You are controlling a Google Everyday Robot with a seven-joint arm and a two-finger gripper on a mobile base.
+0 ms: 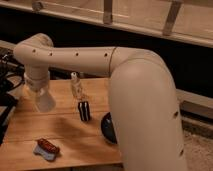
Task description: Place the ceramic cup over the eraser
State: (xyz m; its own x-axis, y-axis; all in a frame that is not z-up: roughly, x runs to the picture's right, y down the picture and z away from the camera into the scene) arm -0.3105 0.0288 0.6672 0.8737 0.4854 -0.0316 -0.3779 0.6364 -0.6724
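The robot's pale arm [125, 95] is reaching across the picture from the right, its thick forearm filling the foreground and hiding the right part of the wooden table [65, 131]. The gripper [44, 103] is hanging at the left end of the arm, pointing down over the table's left side, well apart from the ceramic cup; whether it is open or closed cannot be told. The ceramic cup [84, 110] is standing upright near the middle of the table, dark with pale vertical stripes. A small whitish bottle [76, 86] is standing just behind it. A wide black bowl [108, 128] is sitting to the cup's right, partly covered by the arm. Near the front left, a small reddish-brown object [48, 146] is lying on a pale pad.
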